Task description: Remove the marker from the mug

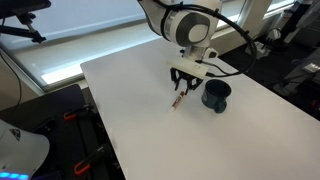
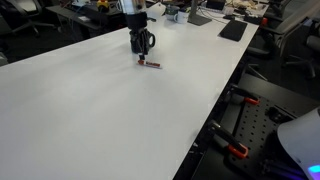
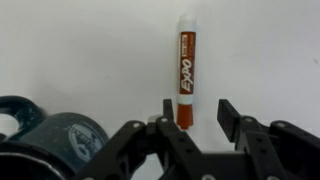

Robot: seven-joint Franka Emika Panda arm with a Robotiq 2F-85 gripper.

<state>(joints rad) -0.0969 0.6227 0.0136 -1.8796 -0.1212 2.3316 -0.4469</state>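
The red-orange marker (image 3: 186,70) lies flat on the white table (image 3: 80,50), outside the mug. It also shows in both exterior views (image 1: 177,100) (image 2: 150,65). The dark teal mug (image 3: 60,140) stands beside it at the lower left of the wrist view, and in an exterior view (image 1: 216,95). In the other exterior view the mug is partly hidden behind the gripper. My gripper (image 3: 192,112) is open, just above the marker's darker end, with the fingers apart on either side and not gripping it. It also shows in both exterior views (image 1: 186,80) (image 2: 141,46).
The white table reaches wide around the marker and mug. Its edges (image 2: 215,110) drop off to black frames and floor. Desks with office clutter (image 2: 215,15) stand beyond the far end.
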